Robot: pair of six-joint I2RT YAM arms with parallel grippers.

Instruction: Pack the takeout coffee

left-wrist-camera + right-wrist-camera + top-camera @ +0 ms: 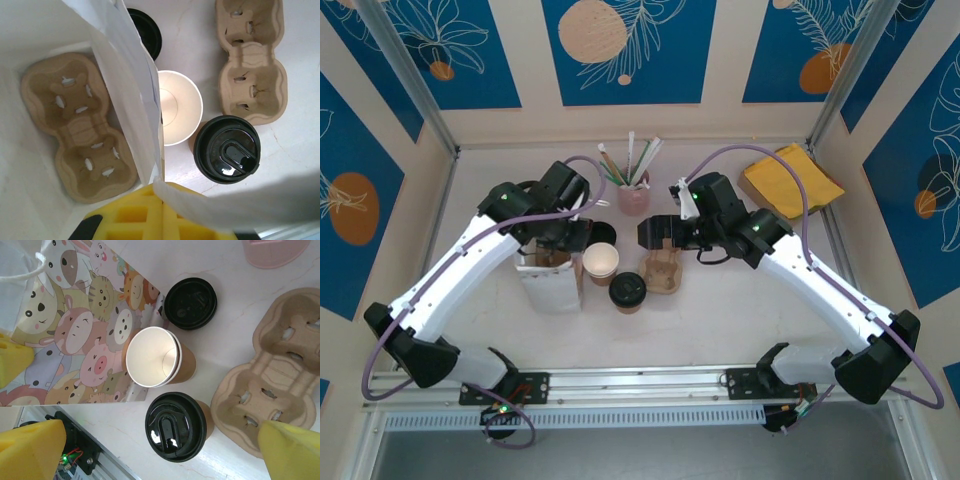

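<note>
Takeout coffee (627, 290) stands lidded on the table (740, 300), outside the paper bag (550, 288).
The right gripper (655, 232) hangs spread wide over the cardboard carrier (663, 272) beside the coffee. The left gripper (565, 238) is clenched on the bag's rim, with an open empty cup (601, 262) between bag and coffee.

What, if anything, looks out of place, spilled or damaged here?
Nothing looks spilled or damaged. One oddity: the open cup stands lidless, while a loose black lid lies flat just beyond it, beside the paper bag. The takeout coffee stands upright with its lid on.
</note>
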